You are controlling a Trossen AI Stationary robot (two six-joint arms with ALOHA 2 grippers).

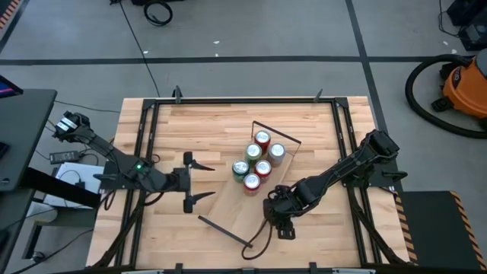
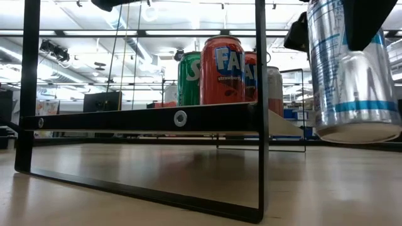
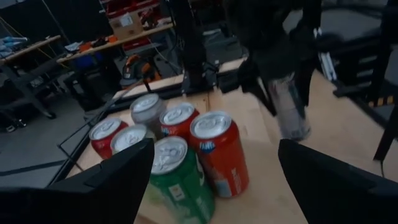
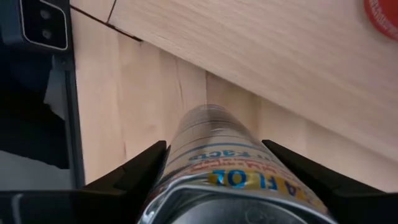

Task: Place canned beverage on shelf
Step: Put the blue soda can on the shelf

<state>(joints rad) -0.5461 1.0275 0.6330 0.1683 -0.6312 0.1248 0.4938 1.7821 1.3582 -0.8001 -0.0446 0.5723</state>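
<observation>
Left gripper (image 1: pixel 190 181): at centre left of the high view, high over the tabletop (image 1: pixel 198 122), its fingers spread wide and holding nothing. It points toward the shelf and waits.

Shelf (image 1: pixel 228 209): a light-wood board with black wire ends, lying diagonally in the middle of the high view. Its lower left part is bare.

Cans on the shelf (image 1: pixel 256 161): six cans stand close together on the upper right part of the board, red, green and silver ones. In the low view the red can (image 2: pixel 221 69) and the green can (image 2: pixel 188 78) stand upright side by side.

Silver can (image 2: pixel 348 69): this is the canned beverage to place. In the low view it hangs at the right edge, its bottom lifted clear of the tabletop, beside the shelf and not yet on it.

Right gripper (image 1: pixel 278 215): in the lower centre right of the high view, just beside the shelf's long edge. Its fingers are closed on the silver can, one on each side, as the right wrist view shows (image 4: pixel 233 155).

Risk, collision: I judge that the silver can may knock the red can nearest to it if it goes in too close to the group, and one falling can may push the others.

Risk, edge: if the can stays too low, its bottom may catch the board's edge or the wire frame (image 2: pixel 260 107) and tilt in the grip.

Risk, release: letting go before the bottom sits flat may make it topple.
</observation>
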